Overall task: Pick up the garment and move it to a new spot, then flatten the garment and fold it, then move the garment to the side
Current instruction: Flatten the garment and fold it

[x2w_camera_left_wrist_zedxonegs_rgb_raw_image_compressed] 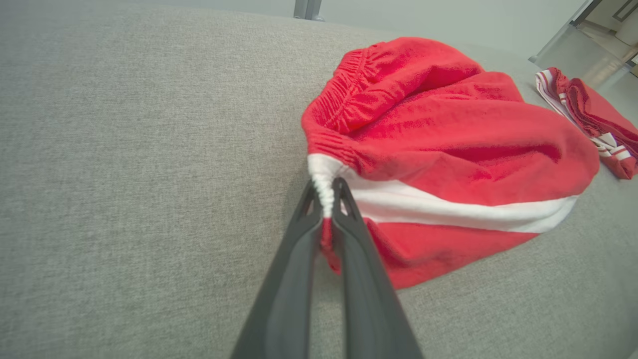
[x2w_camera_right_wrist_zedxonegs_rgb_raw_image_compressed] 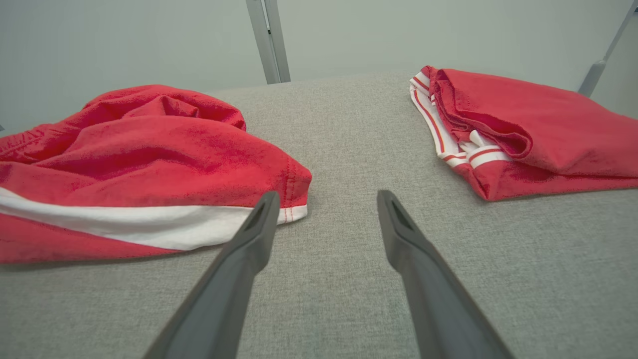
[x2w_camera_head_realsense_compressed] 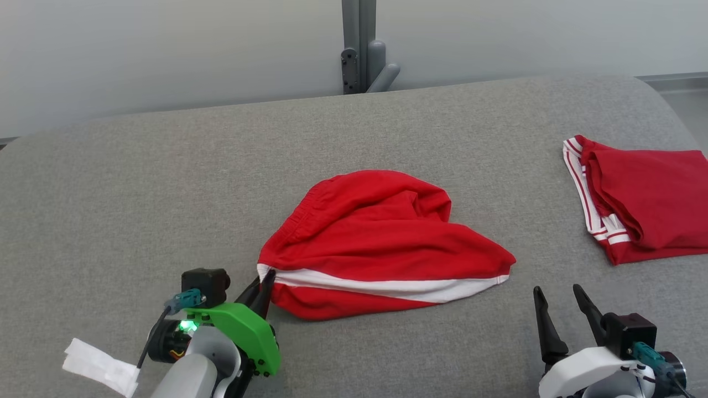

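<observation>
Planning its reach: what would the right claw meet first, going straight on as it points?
Likely only bare grey surface: the right claw aims into the gap between the crumpled red shorts and the folded red garment, though the shorts' hem lies close.

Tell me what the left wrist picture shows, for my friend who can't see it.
Two dark fingers pinch the white-striped corner of crumpled red shorts lying on a gray padded surface. Another red garment lies farther off at the right edge.

Left: we find open grey surface (x2w_camera_head_realsense_compressed: 110, 193).
Centre: the garment (x2w_camera_head_realsense_compressed: 381, 237) blocks us.
Right: a folded red garment (x2w_camera_head_realsense_compressed: 652, 204) blocks us.
</observation>
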